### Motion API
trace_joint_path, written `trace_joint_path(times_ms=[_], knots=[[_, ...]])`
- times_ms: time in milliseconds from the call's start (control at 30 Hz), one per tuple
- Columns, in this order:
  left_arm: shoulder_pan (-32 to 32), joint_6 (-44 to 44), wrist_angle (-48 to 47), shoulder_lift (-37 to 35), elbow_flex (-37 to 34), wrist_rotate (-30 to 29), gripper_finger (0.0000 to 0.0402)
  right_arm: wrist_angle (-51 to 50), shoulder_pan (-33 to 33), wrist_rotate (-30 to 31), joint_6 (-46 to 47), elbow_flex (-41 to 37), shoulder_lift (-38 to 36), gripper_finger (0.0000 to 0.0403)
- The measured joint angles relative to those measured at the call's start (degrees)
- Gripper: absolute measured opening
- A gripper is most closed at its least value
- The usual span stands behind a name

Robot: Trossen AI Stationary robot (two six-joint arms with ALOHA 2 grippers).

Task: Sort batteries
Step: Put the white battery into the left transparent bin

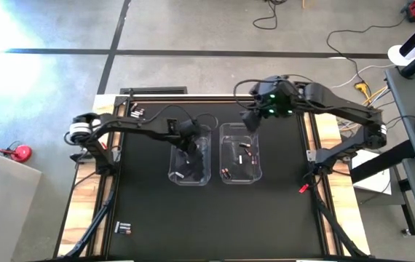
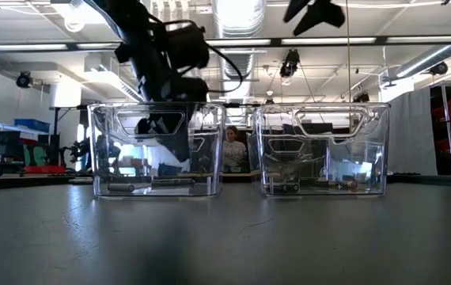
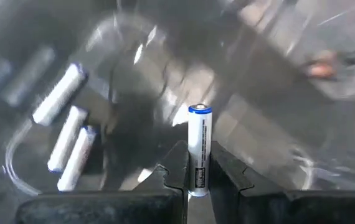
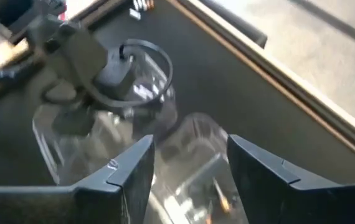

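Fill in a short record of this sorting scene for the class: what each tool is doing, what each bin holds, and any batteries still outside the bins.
left tool: shut on a white battery, inside the left bin
right tool: open, empty, above the far end of the right bin
left bin contents: white batteries
right bin contents: dark batteries with copper ends
loose batteries: a group at the far left corner, another at the near left corner

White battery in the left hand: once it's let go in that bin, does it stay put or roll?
The white battery, pinched low in the left hand, is a smooth cylinder, so it will probably topple and roll until a wall of the left bin stops it. It looks rigid. The white ones already there lie flat.
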Motion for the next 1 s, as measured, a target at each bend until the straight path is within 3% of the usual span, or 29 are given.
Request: trace_joint_path(times_ms=[233,567,1000], knots=[[-2.2,-4.5,-8.5,4.5,5.1,-6.9,0.0021,-4.8,2.1,1.9,0.2,-0.1,-7.2,0.0192],[-3.8,-5.1,-14.3,9.2,9.7,-7.1,0.0022,-6.5,2.7,1.9,1.7,-0.7,-14.5,0.0210],[-8.1,-4.1,-14.7,13.8,11.2,-8.1,0.0028,-7.2,2.7,2.0,0.2,-1.5,-14.6,0.0211]])
